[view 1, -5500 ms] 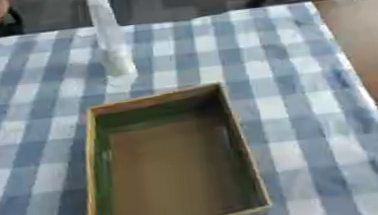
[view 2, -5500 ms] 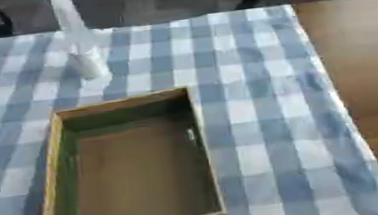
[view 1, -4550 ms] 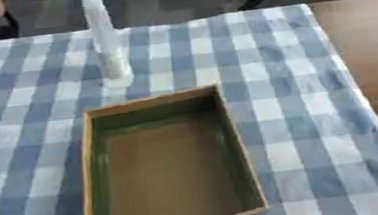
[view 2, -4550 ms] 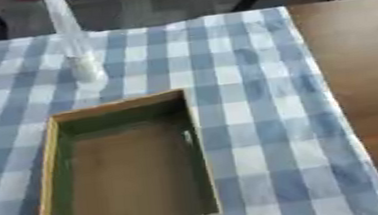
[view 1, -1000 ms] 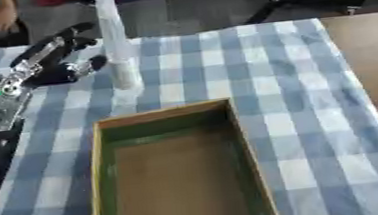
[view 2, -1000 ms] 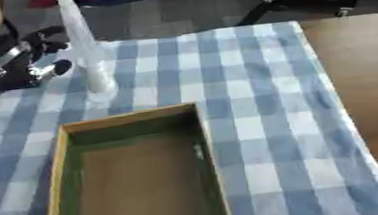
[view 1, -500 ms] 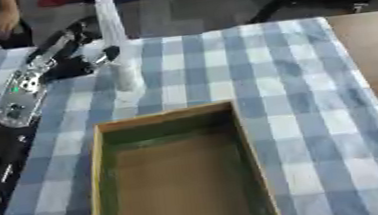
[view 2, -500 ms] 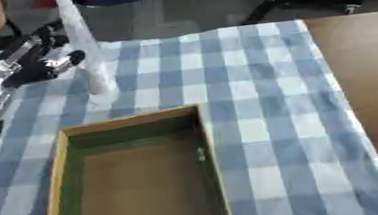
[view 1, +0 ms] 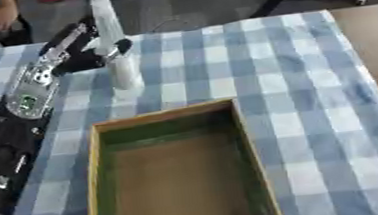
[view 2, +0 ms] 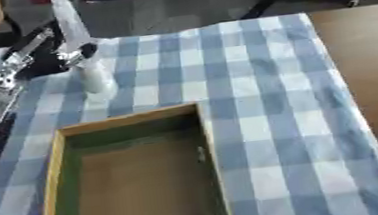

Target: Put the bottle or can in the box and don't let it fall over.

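The step in hand looks like the grasp: the robot's black-and-silver left hand (view 1: 90, 52) is at the tall, slim, pale translucent plastic bottle (view 1: 121, 66), which stands upright on the cloth just beyond the far edge of the shallow wooden box with a green inner wall (view 1: 93, 170); whether the fingers (view 1: 116, 48) are curled round it or merely beside it, I cannot tell; next, the bottle must likely be lifted upright and set down in the box; a blue-and-white checked cloth (view 1: 314, 91) covers the brown counter (view 2: 368, 60); the right hand is unseen; dark floor lies beyond.
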### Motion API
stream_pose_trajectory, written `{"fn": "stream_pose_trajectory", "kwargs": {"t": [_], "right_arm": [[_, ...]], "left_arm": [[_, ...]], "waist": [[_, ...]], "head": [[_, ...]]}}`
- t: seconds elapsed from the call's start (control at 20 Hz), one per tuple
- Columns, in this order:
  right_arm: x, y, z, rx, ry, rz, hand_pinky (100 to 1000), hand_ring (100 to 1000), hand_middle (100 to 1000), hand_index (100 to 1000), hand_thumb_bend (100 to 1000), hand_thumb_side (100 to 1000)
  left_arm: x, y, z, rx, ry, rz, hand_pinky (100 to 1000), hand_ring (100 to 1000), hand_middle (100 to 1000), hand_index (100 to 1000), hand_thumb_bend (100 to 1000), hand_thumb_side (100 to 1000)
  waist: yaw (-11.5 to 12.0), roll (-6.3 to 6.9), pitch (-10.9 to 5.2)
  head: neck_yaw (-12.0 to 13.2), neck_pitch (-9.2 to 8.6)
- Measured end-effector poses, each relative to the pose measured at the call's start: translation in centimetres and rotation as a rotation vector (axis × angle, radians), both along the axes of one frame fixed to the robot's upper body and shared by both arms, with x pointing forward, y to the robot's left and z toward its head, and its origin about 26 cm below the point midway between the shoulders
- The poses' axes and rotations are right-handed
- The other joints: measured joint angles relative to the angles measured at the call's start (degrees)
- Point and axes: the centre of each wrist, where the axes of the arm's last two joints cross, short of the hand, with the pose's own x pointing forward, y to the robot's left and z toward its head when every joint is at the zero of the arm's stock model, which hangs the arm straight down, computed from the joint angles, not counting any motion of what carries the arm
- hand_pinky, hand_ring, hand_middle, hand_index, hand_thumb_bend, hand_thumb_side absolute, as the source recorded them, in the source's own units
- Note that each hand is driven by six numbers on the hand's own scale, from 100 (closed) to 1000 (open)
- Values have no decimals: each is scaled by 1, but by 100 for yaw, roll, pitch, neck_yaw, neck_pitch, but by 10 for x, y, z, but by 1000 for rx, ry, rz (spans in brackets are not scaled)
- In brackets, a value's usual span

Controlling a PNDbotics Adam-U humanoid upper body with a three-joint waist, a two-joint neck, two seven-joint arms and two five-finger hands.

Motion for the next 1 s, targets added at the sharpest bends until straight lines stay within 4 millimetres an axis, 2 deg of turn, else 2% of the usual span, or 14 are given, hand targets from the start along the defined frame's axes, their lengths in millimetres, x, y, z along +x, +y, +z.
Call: {"fn": "stream_pose_trajectory", "kwargs": {"t": [1.0], "right_arm": [[3,2,1,-4,-2,11,852,989,1000,1000,100,658]], "left_arm": [[3,-1,9,-11,-4,57,1000,899,954,1000,469,506]], "waist": [[-81,48,99]], "head": [[69,-143]]}}
